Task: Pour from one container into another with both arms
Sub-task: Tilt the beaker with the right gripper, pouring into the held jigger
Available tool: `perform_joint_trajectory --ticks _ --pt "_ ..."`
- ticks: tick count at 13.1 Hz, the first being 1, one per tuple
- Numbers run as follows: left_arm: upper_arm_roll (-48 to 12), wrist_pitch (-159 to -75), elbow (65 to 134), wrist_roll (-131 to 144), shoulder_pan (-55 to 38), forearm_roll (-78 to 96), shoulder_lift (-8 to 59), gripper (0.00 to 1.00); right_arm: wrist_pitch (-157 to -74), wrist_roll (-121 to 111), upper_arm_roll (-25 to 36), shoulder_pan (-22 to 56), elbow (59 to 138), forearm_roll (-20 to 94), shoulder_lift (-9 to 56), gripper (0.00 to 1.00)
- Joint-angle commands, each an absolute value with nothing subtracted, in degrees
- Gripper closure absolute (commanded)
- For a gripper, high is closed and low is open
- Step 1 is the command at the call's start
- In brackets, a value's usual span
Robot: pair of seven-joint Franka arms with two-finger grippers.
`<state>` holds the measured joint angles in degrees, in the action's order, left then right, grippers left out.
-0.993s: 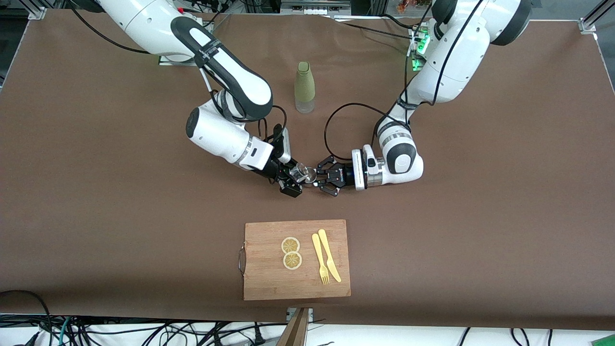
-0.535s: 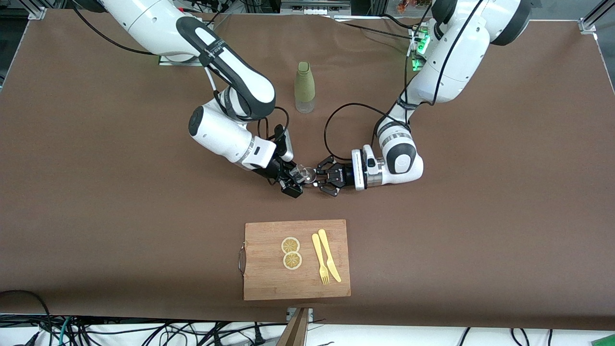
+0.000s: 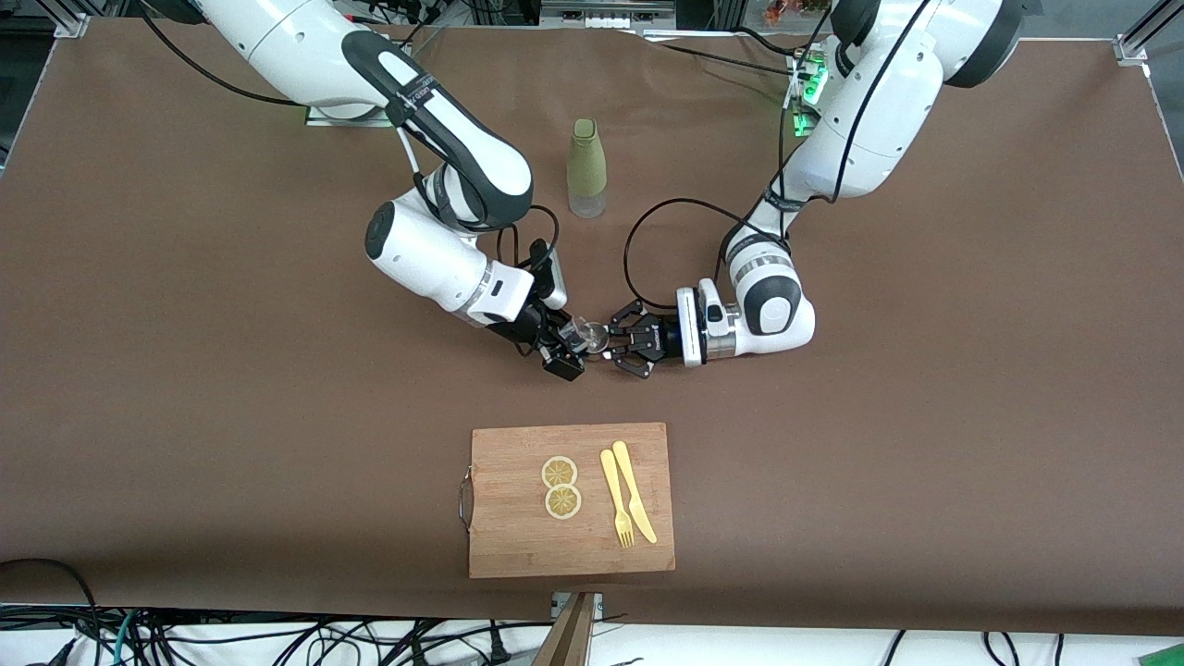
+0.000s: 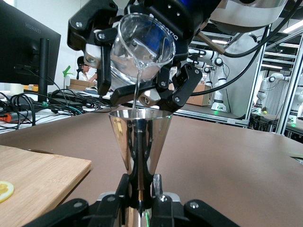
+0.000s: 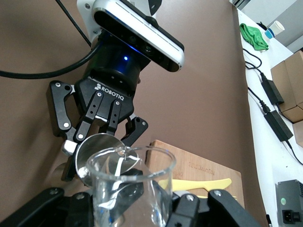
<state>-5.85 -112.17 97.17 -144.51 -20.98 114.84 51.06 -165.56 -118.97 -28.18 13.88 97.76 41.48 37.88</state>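
- Brown paper-covered table [image 3: 185,370] fills the front view; both white jointed arms reach to its centre.
- Right arm's black gripper [image 3: 561,344], fingers clamped on a clear glass beaker [image 4: 144,47], holds it tilted; a thin stream falls from the beaker's lip.
- Left arm's black gripper [image 3: 627,351], fingers clamped on the waist of a polished steel conical jigger [image 4: 140,142], holds it upright directly under the beaker.
- Rectangular bamboo cutting board [image 3: 518,546], lower centre of frame, nearer the front camera than the grippers.
- Olive-sleeved bottle [image 3: 586,168], upper centre, upright.
- Yellow plastic knife [image 3: 634,504] and yellow plastic fork [image 3: 616,511] on the board.
- Two lemon slices [image 3: 561,487] on the board beside them.
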Motion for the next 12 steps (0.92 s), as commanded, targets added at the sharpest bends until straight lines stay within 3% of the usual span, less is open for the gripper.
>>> perform_joint_trajectory --ticks 1,7,12 --pt "-6.0 -113.6 96.7 -147.0 -21.6 117.5 51.0 1.0 -166.2 -116.1 -27.7 14.6 98.9 42.1 36.9 0.96" --pt "-6.0 -113.6 96.7 -147.0 -21.6 117.5 51.1 1.0 -162.8 -109.2 -28.0 13.2 98.9 43.5 36.6 0.95" --pt "-6.0 -113.6 96.7 -146.9 -21.6 117.4 51.0 1.0 -155.3 -108.5 -27.9 10.9 98.5 53.8 33.4 0.95"
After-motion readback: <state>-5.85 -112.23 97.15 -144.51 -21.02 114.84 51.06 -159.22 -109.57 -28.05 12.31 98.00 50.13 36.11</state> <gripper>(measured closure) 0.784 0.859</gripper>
